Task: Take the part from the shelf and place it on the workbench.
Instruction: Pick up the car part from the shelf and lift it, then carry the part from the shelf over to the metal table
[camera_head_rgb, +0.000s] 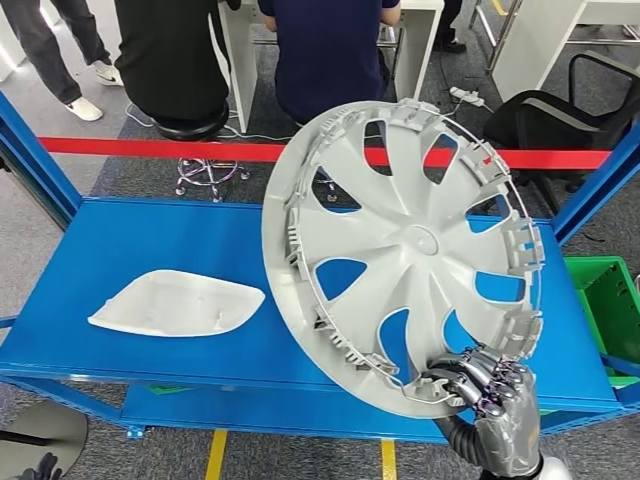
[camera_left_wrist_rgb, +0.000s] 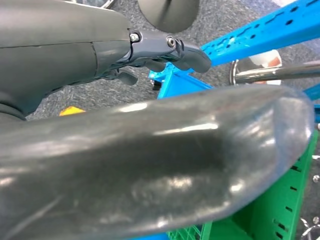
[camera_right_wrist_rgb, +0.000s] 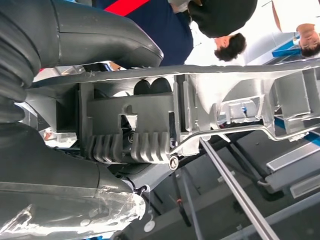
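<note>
A large silver wheel cover (camera_head_rgb: 407, 250) with curved spokes stands tilted over the right half of the blue shelf (camera_head_rgb: 189, 235), its clipped back side facing me. My right hand (camera_head_rgb: 490, 395) grips its lower rim near the shelf's front edge. In the right wrist view the cover's rim (camera_right_wrist_rgb: 188, 115) with its clips and wire ring sits between the thumb (camera_right_wrist_rgb: 113, 35) and the fingers. I cannot tell whether the cover touches the shelf. My left hand (camera_head_rgb: 38, 467) hangs low at the left, holding nothing, its dark fingers (camera_left_wrist_rgb: 181, 50) stretched out.
A flat white moulded part (camera_head_rgb: 177, 303) lies on the shelf's left half. A green crate (camera_head_rgb: 615, 310) stands off the right end. Behind the shelf run a red barrier belt (camera_head_rgb: 151, 148), a stool (camera_head_rgb: 204, 170), two seated people (camera_head_rgb: 328, 50) and a black chair (camera_head_rgb: 573, 110).
</note>
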